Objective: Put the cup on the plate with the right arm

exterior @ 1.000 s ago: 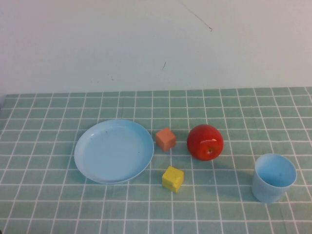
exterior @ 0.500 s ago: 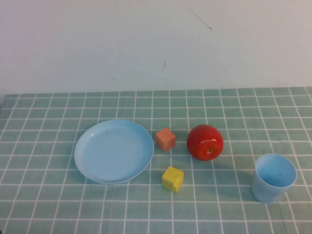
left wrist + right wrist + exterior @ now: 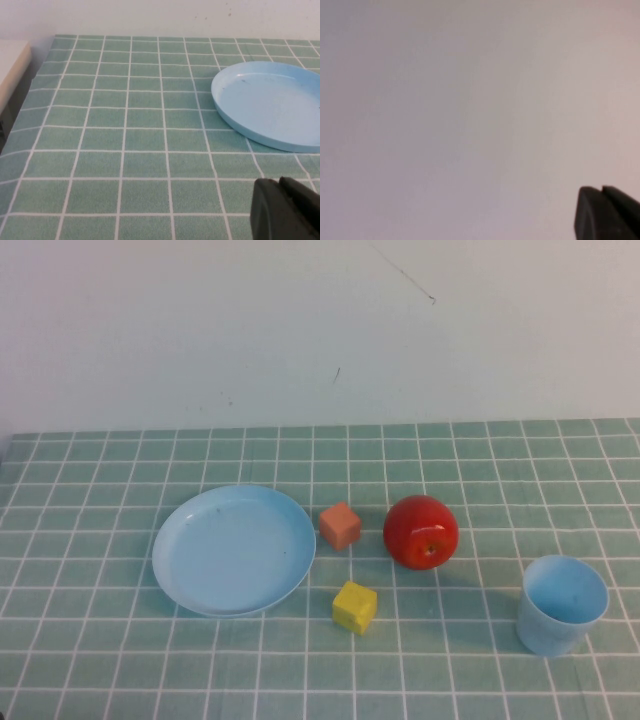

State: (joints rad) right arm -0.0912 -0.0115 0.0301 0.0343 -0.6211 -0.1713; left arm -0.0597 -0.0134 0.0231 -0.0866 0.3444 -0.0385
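The small light blue plastic cup (image 3: 563,604) stands upright, mouth up, near the table's right front corner, well apart from the round shallow light blue plastic plate (image 3: 233,550) left of centre, with a red apple (image 3: 421,531), an orange cube (image 3: 340,526) and a yellow cube (image 3: 354,607) between them. The green checked tablecloth (image 3: 120,660) lies flat. My right gripper (image 3: 607,214) faces a blank wall and my left gripper (image 3: 285,210) hangs near the plate; each appears together, neither holding anything.
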